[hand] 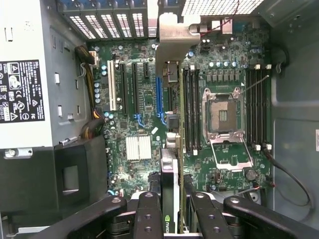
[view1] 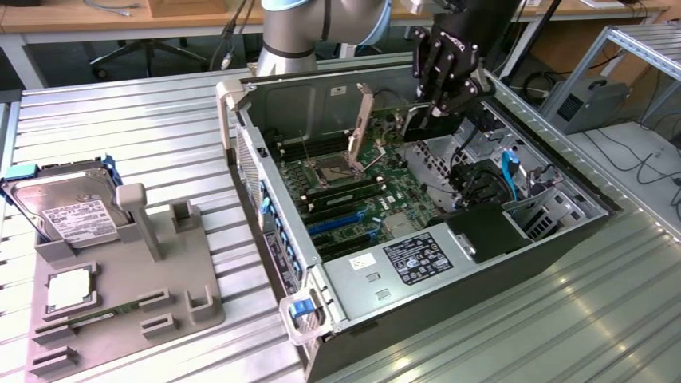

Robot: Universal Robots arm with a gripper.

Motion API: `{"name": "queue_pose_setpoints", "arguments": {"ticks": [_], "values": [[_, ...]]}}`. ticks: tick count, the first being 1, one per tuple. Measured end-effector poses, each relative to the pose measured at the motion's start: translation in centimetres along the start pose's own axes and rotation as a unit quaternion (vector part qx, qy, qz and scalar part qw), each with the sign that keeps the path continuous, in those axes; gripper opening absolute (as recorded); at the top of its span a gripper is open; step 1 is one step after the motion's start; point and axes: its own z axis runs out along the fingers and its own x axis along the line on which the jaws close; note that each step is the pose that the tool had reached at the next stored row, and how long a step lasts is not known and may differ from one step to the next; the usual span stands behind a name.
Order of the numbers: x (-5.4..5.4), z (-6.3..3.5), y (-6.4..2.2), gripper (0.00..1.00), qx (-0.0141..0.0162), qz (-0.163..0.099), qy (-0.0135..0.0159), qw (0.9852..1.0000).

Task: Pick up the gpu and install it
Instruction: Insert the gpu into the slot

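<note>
In the exterior view the jaws pinch the gpu [view1: 365, 120] on edge over the open computer case [view1: 468, 291] on the tabletop [view1: 127, 120], and in the wrist view the card [hand: 168, 174] sits clamped edge-on between them above the motherboard [hand: 149, 102].

I see the gpu [hand: 170, 172] with a matt black face and a green, bare board back. The gripper [hand: 174, 201] looks smooth black, faintly glossy. The case [view1: 553, 259] is dull grey sheet metal, the table [view1: 139, 120] ribbed satin metal, the tray [view1: 117, 307] matt grey plastic, the drive [view1: 43, 191] shiny metal under 1 white paper label [view1: 80, 222].
</note>
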Motion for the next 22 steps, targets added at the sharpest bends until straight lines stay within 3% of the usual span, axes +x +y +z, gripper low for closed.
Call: {"name": "queue_pose_setpoints", "arguments": {"ticks": [14, 22], "values": [[0.1, 2.38, 0.25, 0.27, 0.0000, 0.000, 0.0000, 1.0000], [0.1, 2.59, 0.68, 0.27, 0.0000, 0.000, -0.0001, 1.0000]]}}
